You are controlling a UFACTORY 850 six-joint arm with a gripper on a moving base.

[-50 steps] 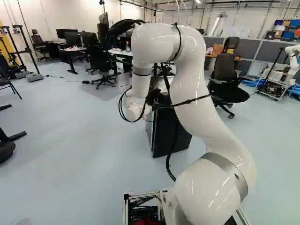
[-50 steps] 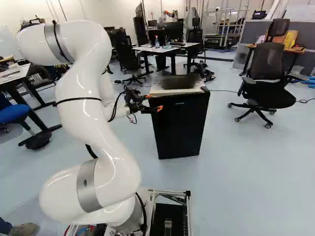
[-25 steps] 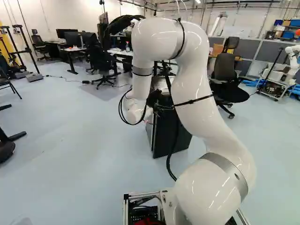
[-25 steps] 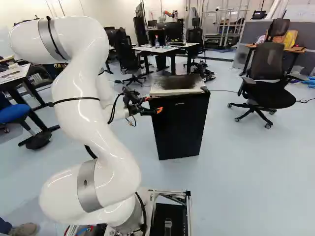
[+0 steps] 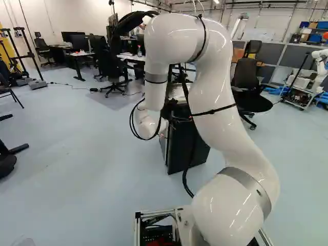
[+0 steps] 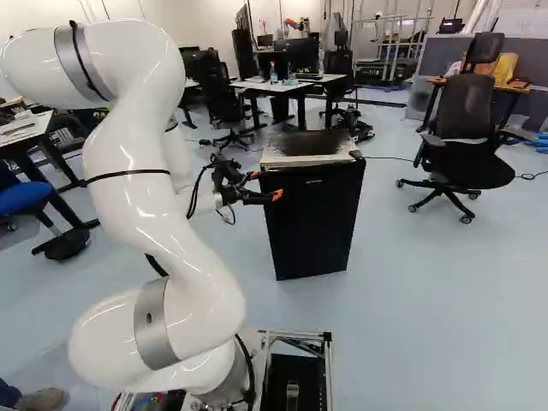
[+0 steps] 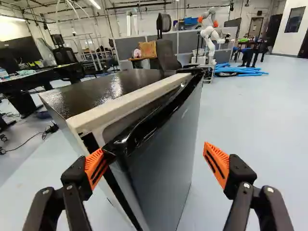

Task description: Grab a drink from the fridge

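Observation:
In the right base view my gripper [image 6: 265, 185] is at the near upper corner of the small black fridge [image 6: 313, 218]. The wrist view shows the gripper [image 7: 155, 161] open, its orange-padded fingers far apart. One finger [image 7: 96, 166] lies at the side edge of the fridge door [image 7: 161, 154], by the dark strip between door and pale cabinet frame; contact is hard to tell. The other finger [image 7: 217, 161] stands out in front of the door, touching nothing. The fridge's inside is hidden and no drink in it shows.
An office chair [image 6: 467, 137] stands right of the fridge in the right base view. Behind the fridge are desks [image 6: 272, 86] with monitors and chairs. Another robot [image 7: 210, 38] stands far off beside blue tubes [image 7: 238, 70].
The upper bend of my arm has risen and drawn back, away to the left in the right base view. The gripper has shifted only slightly at the fridge corner. The base has stayed put.

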